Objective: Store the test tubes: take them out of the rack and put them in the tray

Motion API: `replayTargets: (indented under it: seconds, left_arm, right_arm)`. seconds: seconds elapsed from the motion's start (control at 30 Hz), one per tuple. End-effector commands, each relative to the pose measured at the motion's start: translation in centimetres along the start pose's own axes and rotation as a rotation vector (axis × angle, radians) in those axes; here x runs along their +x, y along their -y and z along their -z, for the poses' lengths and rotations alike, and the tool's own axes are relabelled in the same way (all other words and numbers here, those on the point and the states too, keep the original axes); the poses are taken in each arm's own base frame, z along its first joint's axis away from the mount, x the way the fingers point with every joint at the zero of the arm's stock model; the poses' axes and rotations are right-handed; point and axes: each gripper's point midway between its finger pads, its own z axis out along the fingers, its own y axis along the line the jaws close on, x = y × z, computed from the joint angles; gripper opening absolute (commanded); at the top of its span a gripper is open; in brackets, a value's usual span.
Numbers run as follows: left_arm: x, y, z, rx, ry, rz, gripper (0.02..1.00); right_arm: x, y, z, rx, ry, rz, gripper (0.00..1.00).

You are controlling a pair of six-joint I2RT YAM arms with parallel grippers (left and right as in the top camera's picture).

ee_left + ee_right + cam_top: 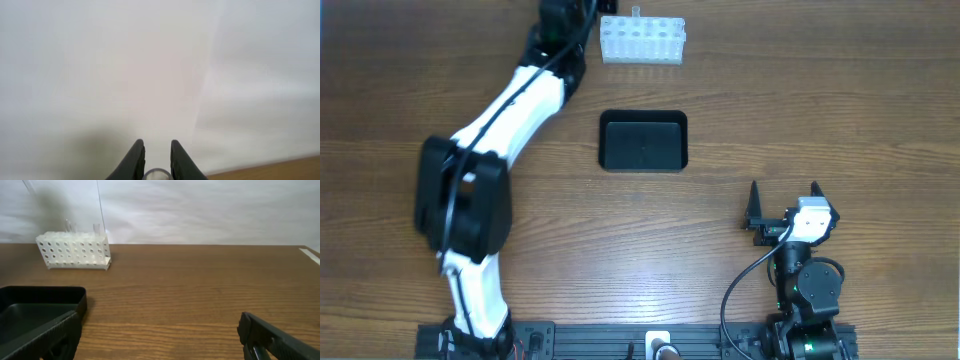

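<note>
Table: I am working over a brown wood-grain table [840, 90], with both arm bases along my near edge.
Room: a plain white backdrop [210, 210] hangs behind the table's far edge. The left wrist camera looks almost wholly at it, with a sliver of wood at one corner.
Rack: the white rack [642, 40] stands at the far edge near the middle, with a few clear tubes [96, 229] standing up out of it.
Tray: the black tray [643, 141] lies on the table between the rack and my side, apart from the rack.
Left arm: the white-and-black left arm [510, 110] runs on a diagonal from its base up to the far edge, ending just left of the rack.
Left gripper: the left gripper [157, 144] has its fingers drawn close, pinching the clear round rim of a test tube [156, 174].
Right gripper: the right gripper [785, 205] is held above the table near its base, well apart from the tray and rack, its fingers spread wide with nothing between them.
In the way: from the right wrist camera, the tray's corner lies between that gripper and the rack. The left arm passes left of the tray, not over it.
</note>
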Motion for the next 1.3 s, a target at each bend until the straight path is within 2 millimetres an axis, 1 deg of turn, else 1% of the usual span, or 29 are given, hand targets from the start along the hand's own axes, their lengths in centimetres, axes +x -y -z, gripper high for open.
replayTargets:
  seconds: [0.03, 0.07, 0.13, 0.2, 0.27, 0.37, 0.43, 0.6, 0.67, 0.83, 1.0, 1.13, 1.3]
  left_arm:
    - [-7.9, 1.1, 3.9, 0.018, 0.063, -0.023, 0.126]
    - [-7.9, 1.5, 4.7, 0.023, 0.023, -0.020, 0.132]
    - [-6.8, 2.3, 6.1, 0.036, -0.078, -0.003, 0.141]
    - [-3.9, 3.2, 7.7, 0.045, -0.232, 0.009, 0.134]
    - [-0.3, 3.8, 9.2, 0.037, -0.391, 0.020, 0.126]
    - [5.0, 3.6, 11.2, -0.043, -0.586, 0.066, 0.102]
    - [8.0, 3.4, 12.2, -0.087, -0.673, 0.085, 0.097]
    - [14.4, 3.2, 13.7, -0.143, -0.805, 0.137, 0.104]
    - [16.6, 3.0, 14.1, -0.167, -0.840, 0.161, 0.102]
    - [20.3, 2.9, 14.2, -0.184, -0.887, 0.171, 0.099]
    - [23.1, 3.5, 14.3, -0.184, -0.937, 0.150, 0.104]
    - [24.6, 4.1, 14.5, -0.179, -0.968, 0.134, 0.104]
    - [25.1, 4.5, 14.8, -0.173, -0.981, 0.124, 0.102]
  right_arm:
    - [0.3, 0.1, 0.0, 0.008, -0.009, -0.001, 0.991]
    - [0.3, 0.1, 0.0, 0.008, -0.009, -0.001, 0.991]
    - [0.3, 0.1, 0.0, 0.008, -0.009, -0.001, 0.991]
    - [0.3, 0.1, 0.0, 0.008, -0.009, -0.001, 0.993]
    - [0.3, 0.1, 0.0, 0.008, -0.009, -0.001, 0.993]
    - [0.3, 0.1, 0.0, 0.008, -0.009, -0.001, 0.991]
    - [0.3, 0.1, 0.0, 0.008, -0.009, -0.001, 0.991]
    - [0.3, 0.1, 0.0, 0.008, -0.009, -0.001, 0.991]
    - [0.3, 0.1, 0.0, 0.008, -0.009, -0.001, 0.993]
    - [0.3, 0.1, 0.0, 0.008, -0.009, -0.001, 0.993]
    - [0.3, 0.1, 0.0, 0.008, -0.009, -0.001, 0.991]
    - [0.3, 0.1, 0.0, 0.008, -0.009, -0.001, 0.993]
    - [0.3, 0.1, 0.0, 0.008, -0.009, -0.001, 0.991]
